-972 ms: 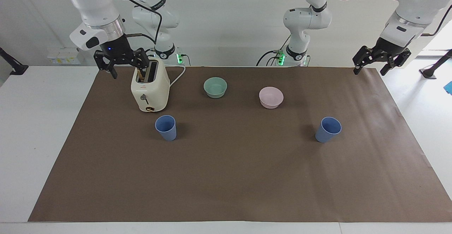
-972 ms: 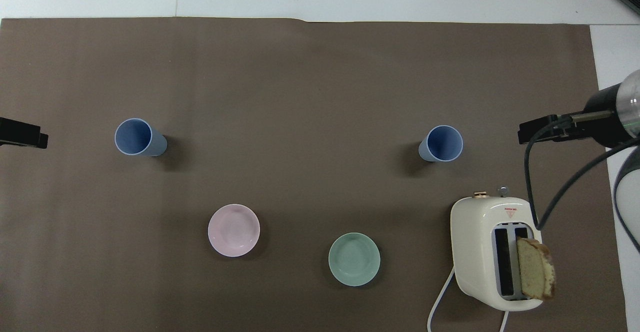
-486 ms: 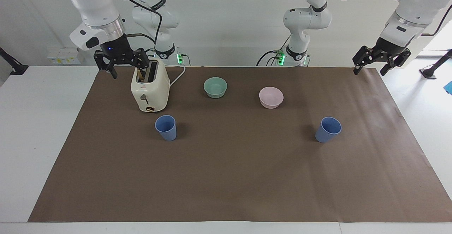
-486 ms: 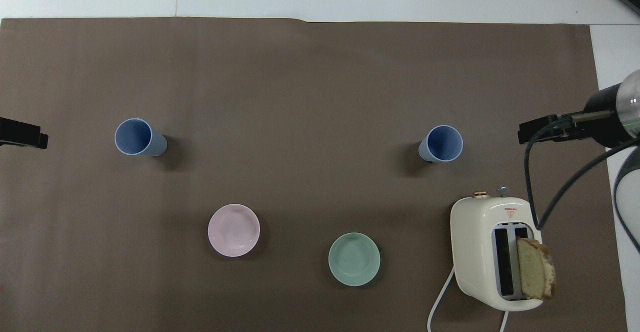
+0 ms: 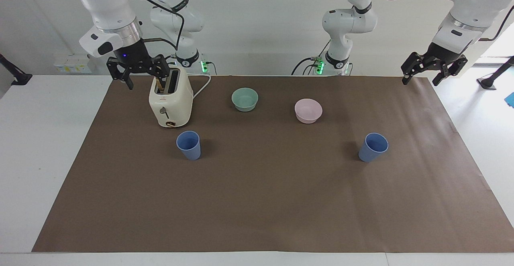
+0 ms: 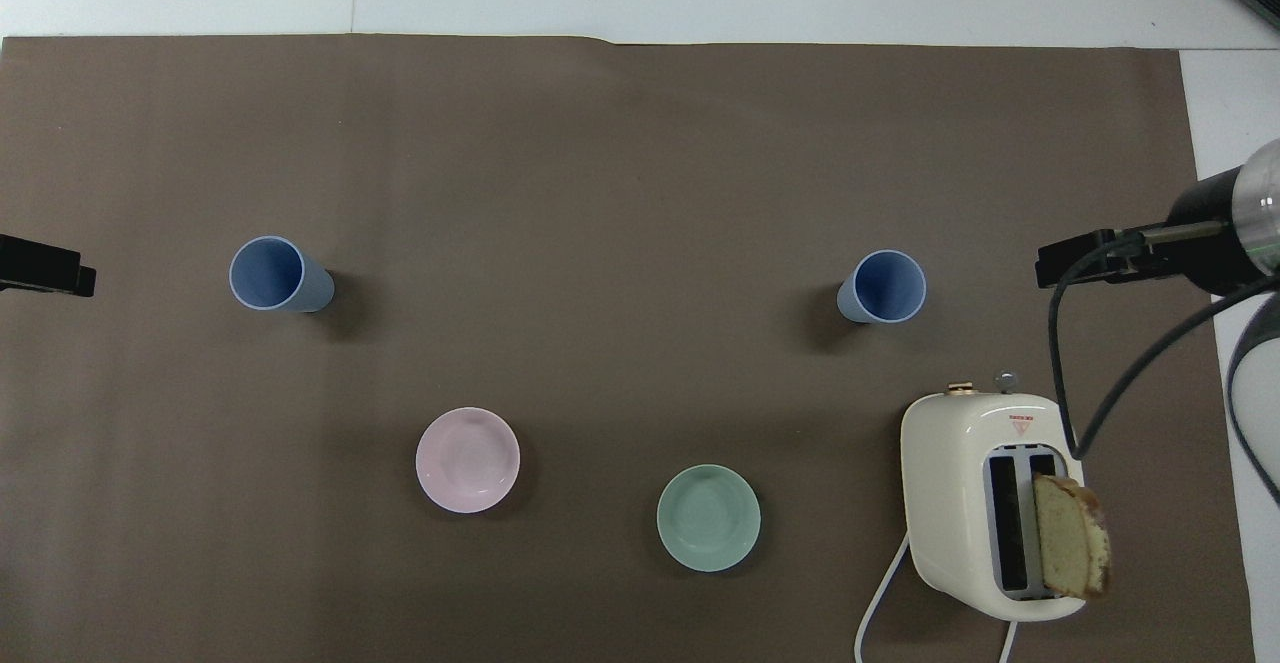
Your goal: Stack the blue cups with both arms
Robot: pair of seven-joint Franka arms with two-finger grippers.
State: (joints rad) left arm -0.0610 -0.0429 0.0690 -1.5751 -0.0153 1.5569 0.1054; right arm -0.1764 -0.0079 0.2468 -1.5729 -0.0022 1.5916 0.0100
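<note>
The right tool point(image 5: 138, 70) hangs at the upper left of the facing view, over the mat's corner just beside the toaster point(image 5: 170, 100), its fingers spread wide and holding nothing. In the overhead view only part of it shows, at the right edge. The left tool point(image 5: 433, 67) hangs at the upper right of the facing view, over the other corner of the mat nearest the robots, also wide apart and empty; in the overhead view a dark tip of it shows at the left edge.

The toaster stands upright with a slice of bread point(image 6: 1070, 535) sticking out of one slot, and its white cord point(image 5: 202, 87) trails toward the robots.

One blue cup point(image 5: 188, 145) stands upright left of centre in the facing view, just below the toaster. The other blue cup point(image 5: 373, 147) stands upright right of centre, at about the same height in the frame. The two are well apart, each touched by nothing.

Between them and higher in the facing view sit a green bowl point(image 5: 245, 99) and a pink bowl point(image 5: 308, 110), side by side but apart. Everything rests on a brown mat point(image 5: 257, 202) covering the white surface point(image 5: 44, 137).
</note>
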